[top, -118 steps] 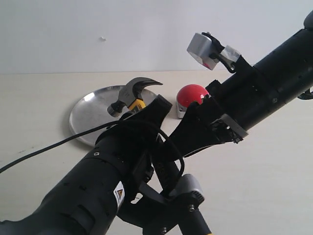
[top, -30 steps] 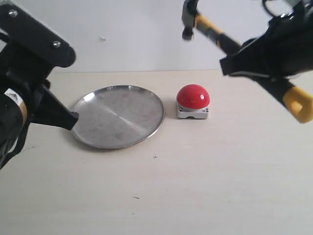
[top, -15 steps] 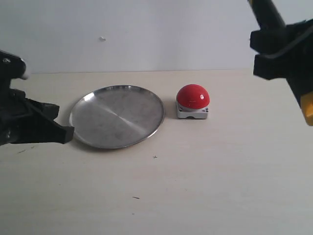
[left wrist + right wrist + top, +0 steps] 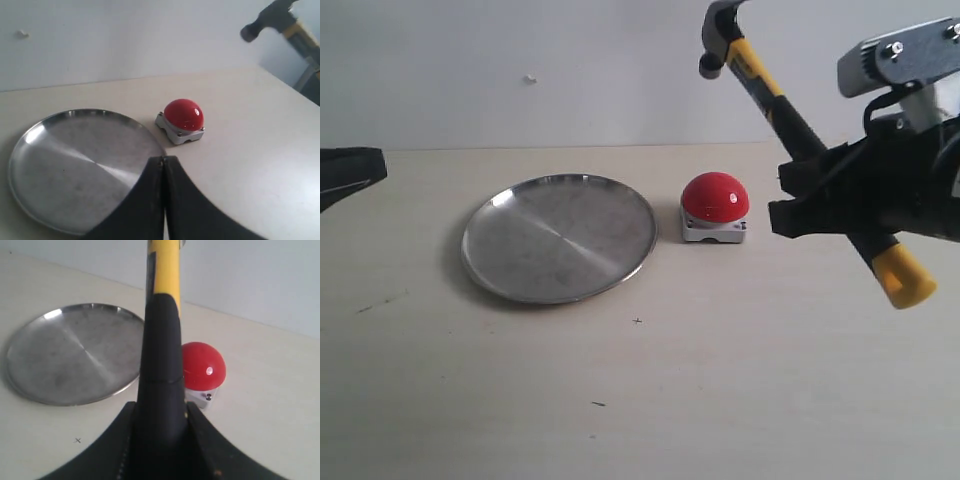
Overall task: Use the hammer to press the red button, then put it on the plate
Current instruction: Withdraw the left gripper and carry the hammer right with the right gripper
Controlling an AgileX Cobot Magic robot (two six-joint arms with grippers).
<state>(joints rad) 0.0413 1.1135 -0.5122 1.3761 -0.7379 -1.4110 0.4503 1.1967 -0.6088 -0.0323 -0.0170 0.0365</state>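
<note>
Exterior frontal, wrists perhaps oblique, plate [image 4: 560, 238] shared

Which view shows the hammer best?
The exterior view: the hammer shows head to yellow end, raised in the right gripper. Left wrist view catches only its head and neck; right wrist view only the handle.

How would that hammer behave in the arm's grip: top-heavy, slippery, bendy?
Probably top-heavy: the hammer has its dark head far from the right gripper, so it may pivot. The black, rubbery-looking handle likely resists slipping. It looks rigid.
</note>
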